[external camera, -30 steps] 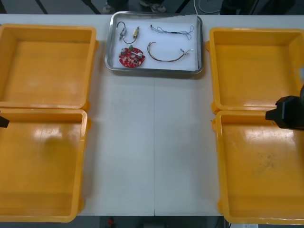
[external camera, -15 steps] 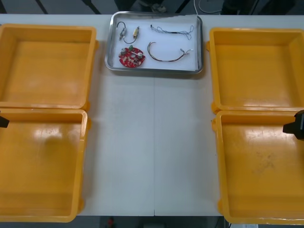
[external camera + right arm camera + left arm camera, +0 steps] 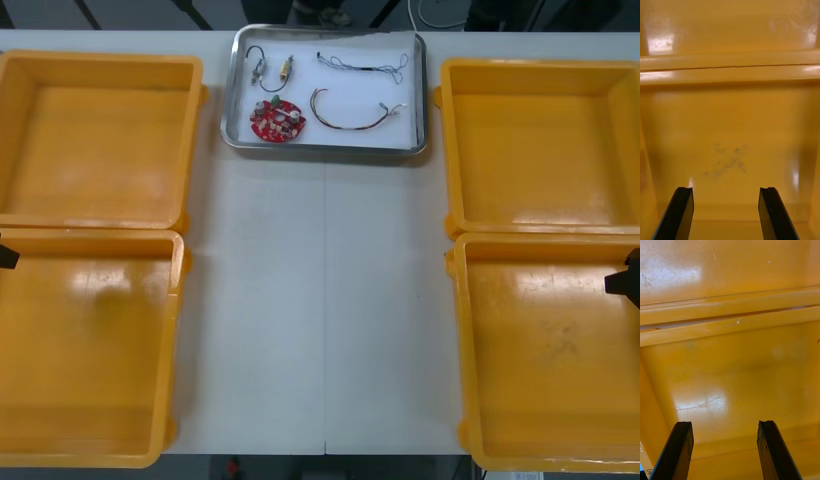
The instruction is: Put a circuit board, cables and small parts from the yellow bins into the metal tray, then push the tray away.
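Tray [image 3: 325, 150] between bins [image 3: 95, 140], board [image 3: 277, 121] inside

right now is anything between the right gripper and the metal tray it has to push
The right gripper, open, hangs over the near right yellow bin, so that bin's inner wall lies between it and the metal tray if it travels low. The table in front of the tray bears nothing visible.
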You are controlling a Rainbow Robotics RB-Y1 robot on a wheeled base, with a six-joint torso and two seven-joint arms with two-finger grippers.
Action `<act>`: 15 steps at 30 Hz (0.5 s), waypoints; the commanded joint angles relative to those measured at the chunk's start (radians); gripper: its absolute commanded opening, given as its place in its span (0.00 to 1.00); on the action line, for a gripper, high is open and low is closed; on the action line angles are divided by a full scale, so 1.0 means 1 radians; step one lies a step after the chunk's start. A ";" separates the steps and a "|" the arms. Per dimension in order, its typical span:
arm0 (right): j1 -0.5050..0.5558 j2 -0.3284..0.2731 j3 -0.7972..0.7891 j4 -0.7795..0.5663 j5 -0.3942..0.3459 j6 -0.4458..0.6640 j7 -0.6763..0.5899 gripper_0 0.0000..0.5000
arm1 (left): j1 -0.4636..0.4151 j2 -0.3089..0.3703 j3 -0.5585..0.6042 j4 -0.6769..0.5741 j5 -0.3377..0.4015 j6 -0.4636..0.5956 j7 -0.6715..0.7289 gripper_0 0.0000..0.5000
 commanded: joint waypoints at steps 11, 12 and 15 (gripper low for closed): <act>0.009 -0.061 0.003 -0.011 -0.009 0.003 -0.005 1.00 | 0.015 0.023 0.028 -0.026 -0.003 0.006 0.015 1.00; 0.009 -0.061 0.003 -0.011 -0.011 0.003 -0.005 1.00 | 0.015 0.023 0.028 -0.026 -0.003 0.006 0.015 1.00; 0.009 -0.061 0.003 -0.011 -0.011 0.003 -0.005 1.00 | 0.015 0.023 0.028 -0.026 -0.003 0.006 0.015 1.00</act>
